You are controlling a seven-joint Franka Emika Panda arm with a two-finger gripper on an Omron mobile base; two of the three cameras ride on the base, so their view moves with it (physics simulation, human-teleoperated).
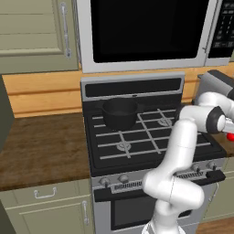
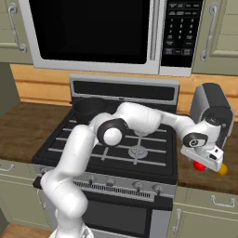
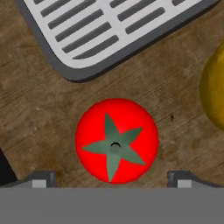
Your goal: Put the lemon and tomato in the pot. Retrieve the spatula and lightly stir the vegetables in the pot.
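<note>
We scan from the left. The pot (image 1: 119, 113) sits on the back-left burner of the stove (image 1: 151, 137), at about 10 o'clock from the cooktop's centre, black, straight-sided, and as far as we can see with nothing in it. The arm crosses the cooktop toward 3 o'clock and ends over the wooden counter (image 2: 204, 174) to the right of the stove.

In the right base view the gripper (image 2: 208, 163) hangs just above the tomato (image 2: 199, 165), with the lemon (image 2: 222, 170) just beside it at 3 o'clock and the coffee machine behind at 12 o'clock.

In the hand view the tomato (image 3: 116, 140) lies on the counter, stem star up, centred between the two fingertips (image 3: 37, 179) at roughly 7 and 5 o'clock of the fruit. The jaws stand spread wider than the fruit and touch nothing; the gripper is unclosed and empty. The coffee machine's slotted base (image 3: 109, 30) is at 12 o'clock, the lemon (image 3: 214, 87) at 2 o'clock.

We judge the tomato light, smooth-skinned and somewhat soft: it may roll on contact and bruise or slip under hard squeeze. We would take it across its widest girth, fingers at 9 and 3 o'clock of the stem, with modest force. Neither fruit is yet in the pot; we take the step in hand as descent onto the tomato.
</note>
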